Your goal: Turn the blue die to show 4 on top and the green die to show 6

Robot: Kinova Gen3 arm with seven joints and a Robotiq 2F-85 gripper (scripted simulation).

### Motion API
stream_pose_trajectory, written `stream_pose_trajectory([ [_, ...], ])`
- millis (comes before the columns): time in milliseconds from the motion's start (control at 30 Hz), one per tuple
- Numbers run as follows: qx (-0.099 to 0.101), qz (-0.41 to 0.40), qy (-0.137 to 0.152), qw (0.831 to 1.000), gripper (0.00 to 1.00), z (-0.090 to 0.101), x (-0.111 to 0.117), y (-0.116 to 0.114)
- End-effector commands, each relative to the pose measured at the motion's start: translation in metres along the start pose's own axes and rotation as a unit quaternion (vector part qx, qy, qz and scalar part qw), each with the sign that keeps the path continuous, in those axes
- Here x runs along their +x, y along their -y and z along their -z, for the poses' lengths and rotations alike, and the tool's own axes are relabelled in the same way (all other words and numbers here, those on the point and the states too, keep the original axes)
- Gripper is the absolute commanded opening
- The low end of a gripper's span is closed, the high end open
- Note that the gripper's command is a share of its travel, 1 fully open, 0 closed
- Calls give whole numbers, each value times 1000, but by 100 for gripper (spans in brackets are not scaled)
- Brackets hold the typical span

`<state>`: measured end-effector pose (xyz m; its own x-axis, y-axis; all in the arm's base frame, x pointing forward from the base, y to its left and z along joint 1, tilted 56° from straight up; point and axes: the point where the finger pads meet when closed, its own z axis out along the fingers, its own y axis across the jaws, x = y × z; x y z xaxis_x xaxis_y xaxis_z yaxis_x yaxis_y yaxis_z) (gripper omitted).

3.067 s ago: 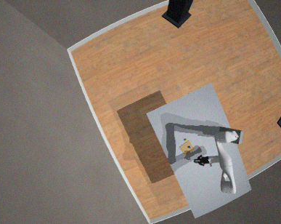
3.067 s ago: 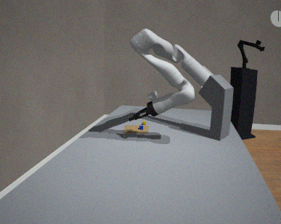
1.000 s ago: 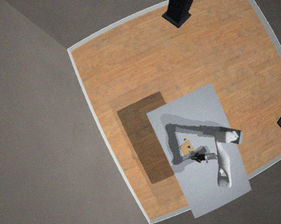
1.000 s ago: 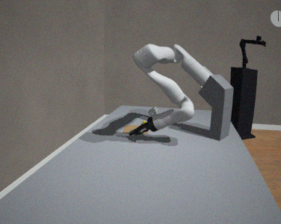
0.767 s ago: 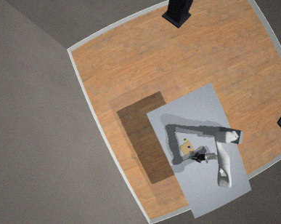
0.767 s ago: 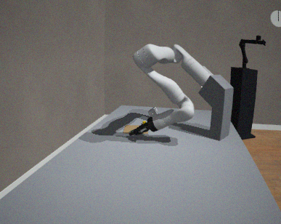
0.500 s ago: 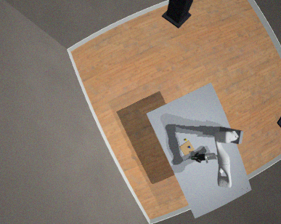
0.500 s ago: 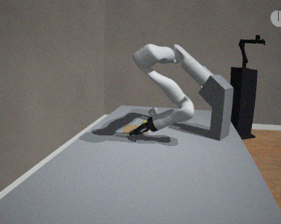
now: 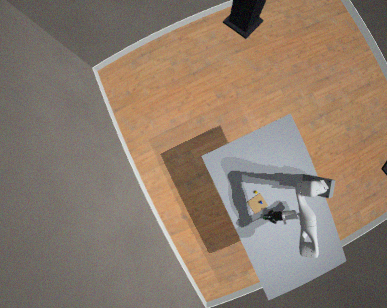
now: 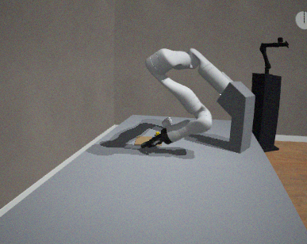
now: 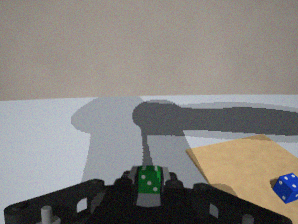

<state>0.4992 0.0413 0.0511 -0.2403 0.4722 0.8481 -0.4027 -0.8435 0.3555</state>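
Note:
In the wrist view my gripper [image 11: 149, 176] is shut on the green die [image 11: 149, 183], which shows white pips on the face towards the camera. The tan mat [image 11: 252, 165] lies flat on the grey table to the right, and the blue die [image 11: 286, 187] sits on it near the right edge of the view. From above, the gripper [image 9: 273, 216] is low just beside the mat [image 9: 257, 203], at its near corner. The yellow die [image 9: 256, 191] is a small spot at the mat's far corner. In the side view the gripper [image 10: 149, 143] is close to the table top by the mat [image 10: 146, 140].
The grey arm base block [image 10: 238, 116] stands to the right of the mat. A black camera stand [image 10: 266, 107] is on the floor at the table's right. The table's dark shadow lies beside the table on the wooden floor.

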Motion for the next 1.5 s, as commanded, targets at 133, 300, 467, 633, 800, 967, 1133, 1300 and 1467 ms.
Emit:
stream_pose_trajectory([
  [133,0,0,0,1000,15,-2,-4,0],
  [300,0,0,0,1000,15,-3,-5,0],
  [467,0,0,0,1000,15,-3,-5,0],
  [633,0,0,0,1000,15,-3,-5,0],
  [800,0,0,0,1000,15,-3,-5,0],
  [967,0,0,0,1000,15,-3,-5,0],
  [1133,0,0,0,1000,15,-3,-5,0],
  [1300,0,0,0,1000,15,-3,-5,0],
  [1467,0,0,0,1000,15,-3,-5,0],
])
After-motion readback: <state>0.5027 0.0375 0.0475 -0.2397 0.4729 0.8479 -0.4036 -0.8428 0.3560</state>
